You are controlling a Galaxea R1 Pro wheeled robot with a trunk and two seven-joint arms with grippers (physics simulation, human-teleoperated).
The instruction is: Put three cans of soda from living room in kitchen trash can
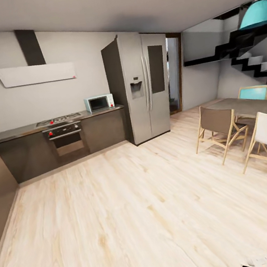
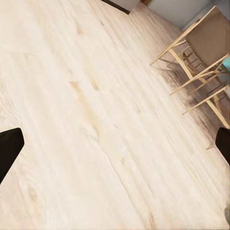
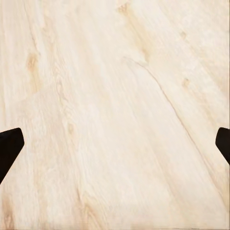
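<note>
hanging empty, both grippers spread above kitchen floor [image 1: 132, 203].

One fridge [image 1: 146, 86], one microwave [image 1: 99, 102], one oven [image 1: 66, 140], one hob [image 1: 59, 119] and one hood [image 1: 36, 73] stand along the wall. Three chairs [image 1: 220, 127] ring one table [image 1: 251, 106]. One teal lamp [image 1: 255, 15] hangs above; one staircase [image 1: 249, 55] rises behind.

I see the kitchen [image 1: 63, 132]: dark base units, hob, oven, steel fridge, pale wood floor [image 1: 120, 206].
</note>
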